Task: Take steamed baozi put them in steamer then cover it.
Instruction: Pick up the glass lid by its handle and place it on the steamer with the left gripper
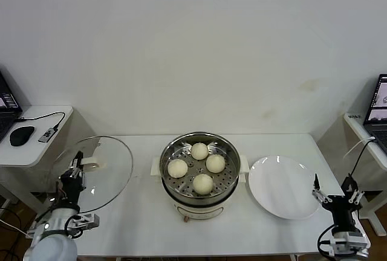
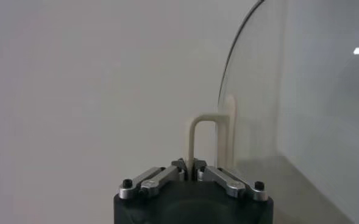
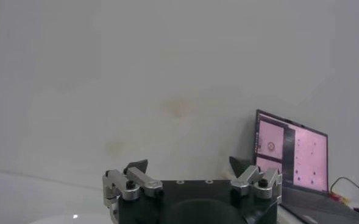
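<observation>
Four cream-white baozi (image 1: 199, 151) lie in the shiny perforated steamer (image 1: 171, 153) on its cream pot base at the table's middle. My left gripper (image 1: 75, 168) is shut on the cream bar handle (image 2: 194, 143) of the clear glass cover (image 1: 109, 170) and holds it tilted in the air above the table's left end, left of the steamer. The cover's glass (image 2: 301, 103) shows on edge in the left wrist view. My right gripper (image 1: 334, 196) is open and empty at the table's front right corner, beside the plate.
A flat white plate (image 1: 283, 187) lies right of the steamer, bare. A side table (image 1: 36, 146) with a mouse and cable stands at the left; a laptop (image 3: 291, 158) stands on another at the right.
</observation>
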You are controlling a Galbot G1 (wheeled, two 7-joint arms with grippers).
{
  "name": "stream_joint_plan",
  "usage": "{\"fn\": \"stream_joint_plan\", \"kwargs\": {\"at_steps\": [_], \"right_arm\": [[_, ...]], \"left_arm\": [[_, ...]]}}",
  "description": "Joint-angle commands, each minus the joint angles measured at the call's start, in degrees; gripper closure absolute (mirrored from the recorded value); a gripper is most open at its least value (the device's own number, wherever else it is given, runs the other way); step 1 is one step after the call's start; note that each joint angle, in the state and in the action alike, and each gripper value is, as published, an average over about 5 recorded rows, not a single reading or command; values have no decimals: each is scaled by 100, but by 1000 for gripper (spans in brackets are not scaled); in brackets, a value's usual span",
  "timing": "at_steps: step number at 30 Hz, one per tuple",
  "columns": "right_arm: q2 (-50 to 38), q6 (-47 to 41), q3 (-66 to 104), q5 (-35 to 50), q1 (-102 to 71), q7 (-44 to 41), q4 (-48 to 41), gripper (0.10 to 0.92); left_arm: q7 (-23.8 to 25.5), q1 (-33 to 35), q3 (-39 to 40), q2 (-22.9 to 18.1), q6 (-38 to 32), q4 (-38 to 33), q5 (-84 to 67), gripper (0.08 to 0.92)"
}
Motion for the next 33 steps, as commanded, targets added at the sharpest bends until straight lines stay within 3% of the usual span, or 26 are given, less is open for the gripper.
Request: {"fn": "stream_joint_plan", "kwargs": {"at_steps": [1, 6, 11, 26, 33], "right_arm": [[63, 102, -98, -291, 49, 6, -100, 203], [165, 104, -164, -461, 172, 41, -179, 203], [266, 136, -216, -831, 291, 135, -285, 203], [362, 117, -384, -1206, 408, 218, -496, 203], [382, 121, -383, -1266, 398, 223, -521, 203]], "left_arm": [[272, -661, 1738, 511, 877, -718, -466, 852], [653, -1592, 2724, 397, 1330, -603, -78, 852], [1059, -2157, 3252, -39, 1724, -449, 544, 852], [2001, -2837, 4010, -1589, 1885, 199, 2364, 852], [2221, -2980, 4158, -1868, 1961, 431, 2468, 852]]}}
